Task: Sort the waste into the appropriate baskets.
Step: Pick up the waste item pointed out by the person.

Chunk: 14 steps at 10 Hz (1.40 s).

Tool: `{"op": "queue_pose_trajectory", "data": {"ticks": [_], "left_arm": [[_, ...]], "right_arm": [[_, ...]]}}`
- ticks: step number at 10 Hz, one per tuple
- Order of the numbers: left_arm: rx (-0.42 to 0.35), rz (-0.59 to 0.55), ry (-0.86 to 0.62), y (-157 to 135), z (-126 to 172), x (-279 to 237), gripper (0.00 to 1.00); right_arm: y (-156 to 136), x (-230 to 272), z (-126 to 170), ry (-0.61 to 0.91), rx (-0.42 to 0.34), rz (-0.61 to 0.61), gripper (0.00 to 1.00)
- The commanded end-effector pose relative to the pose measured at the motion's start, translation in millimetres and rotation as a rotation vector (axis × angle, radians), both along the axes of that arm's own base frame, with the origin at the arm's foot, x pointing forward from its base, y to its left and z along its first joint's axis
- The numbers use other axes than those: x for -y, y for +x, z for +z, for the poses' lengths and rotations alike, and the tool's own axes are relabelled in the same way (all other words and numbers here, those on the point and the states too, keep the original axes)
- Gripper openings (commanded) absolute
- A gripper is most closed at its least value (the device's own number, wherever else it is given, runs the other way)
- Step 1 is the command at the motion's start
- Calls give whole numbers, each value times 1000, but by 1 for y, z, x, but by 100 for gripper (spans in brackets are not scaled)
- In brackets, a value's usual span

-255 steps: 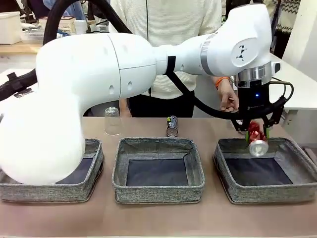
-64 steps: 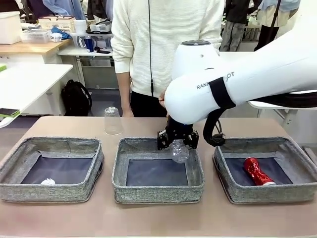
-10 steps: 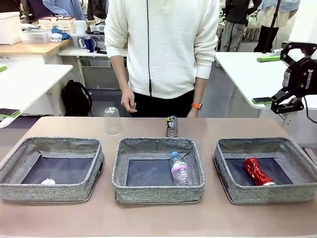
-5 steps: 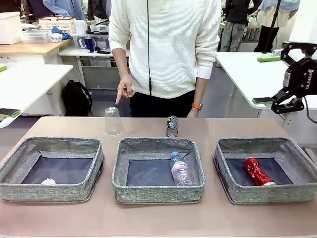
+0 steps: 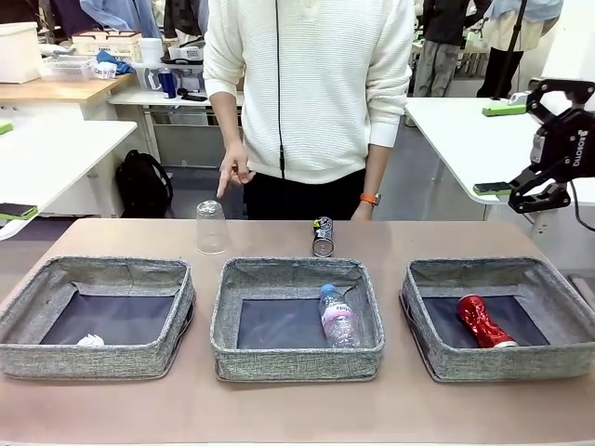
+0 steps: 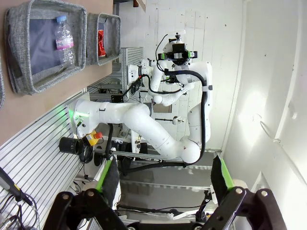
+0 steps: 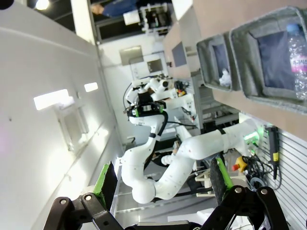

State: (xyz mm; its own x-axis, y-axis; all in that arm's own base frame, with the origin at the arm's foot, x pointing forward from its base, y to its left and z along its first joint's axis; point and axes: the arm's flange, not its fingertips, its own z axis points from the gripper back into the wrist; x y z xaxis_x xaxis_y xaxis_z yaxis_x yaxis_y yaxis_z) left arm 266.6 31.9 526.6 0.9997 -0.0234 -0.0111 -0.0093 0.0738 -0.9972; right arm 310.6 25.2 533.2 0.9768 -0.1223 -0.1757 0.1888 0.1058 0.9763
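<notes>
Left pincer (image 6: 163,173) and right pincer (image 7: 162,175) both wide, empty. Paper ball (image 5: 90,340) in left basket (image 5: 93,360), front wall. Bottle (image 5: 338,316) in middle basket (image 5: 279,360). Red can (image 5: 482,321) in right basket (image 5: 502,364). Cup (image 5: 211,227) and dark can (image 5: 323,236) on far strip of desk (image 5: 297,413); near edge open.

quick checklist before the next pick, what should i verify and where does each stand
1. Left gripper open and empty: ok.
2. Right gripper open and empty: ok.
3. Cup free to pick: ok, upside down on the table.
4. Person's hand out of the way: not ok, it points down at the cup from close by.
5. Dark can free to pick: ok, on its side on the table, nothing touching it.
6. Room in the middle basket: ok, just a bottle lying in it.
</notes>
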Motion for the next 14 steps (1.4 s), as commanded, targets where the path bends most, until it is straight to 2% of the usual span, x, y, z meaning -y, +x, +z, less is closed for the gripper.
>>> {"op": "queue_pose_trajectory", "data": {"ticks": [1, 2, 3, 4, 5, 6, 7, 8, 9, 10, 11, 12, 13, 14], "left_arm": [[0, 0, 0, 0, 0, 0, 100], [77, 44, 140, 16, 3, 7, 100], [242, 108, 290, 41, 8, 14, 100], [526, 30, 395, 82, 10, 19, 100], [704, 13, 414, 114, 8, 21, 100], [821, 29, 370, 144, 6, 20, 100], [881, 63, 328, 164, 3, 20, 100], [911, 124, 353, 185, -2, 20, 100], [895, 125, 331, 197, -6, 21, 100], [594, 72, 261, 207, -3, 20, 100], [872, 114, 397, 191, -4, 20, 100], [872, 114, 397, 191, -4, 20, 100], [790, 110, 352, 208, -17, 18, 100], [941, 23, 362, 198, -22, 23, 100]], "right_arm": [[0, 0, 3, 21, 10, -3, 100], [0, 0, 3, 21, 10, -3, 100], [0, 0, 3, 21, 10, -3, 100], [0, 0, 3, 21, 10, -3, 100], [0, 0, 3, 21, 10, -3, 100], [0, 0, 3, 21, 10, -3, 100], [0, 0, 3, 21, 10, -3, 100], [0, 0, 3, 21, 10, -3, 100], [0, 0, 3, 21, 10, -3, 100], [0, 0, 3, 21, 10, -3, 100], [0, 0, 3, 21, 10, -3, 100], [0, 0, 3, 21, 10, -3, 100], [0, 0, 3, 21, 10, -3, 100], [0, 0, 3, 21, 10, -3, 100]]}}
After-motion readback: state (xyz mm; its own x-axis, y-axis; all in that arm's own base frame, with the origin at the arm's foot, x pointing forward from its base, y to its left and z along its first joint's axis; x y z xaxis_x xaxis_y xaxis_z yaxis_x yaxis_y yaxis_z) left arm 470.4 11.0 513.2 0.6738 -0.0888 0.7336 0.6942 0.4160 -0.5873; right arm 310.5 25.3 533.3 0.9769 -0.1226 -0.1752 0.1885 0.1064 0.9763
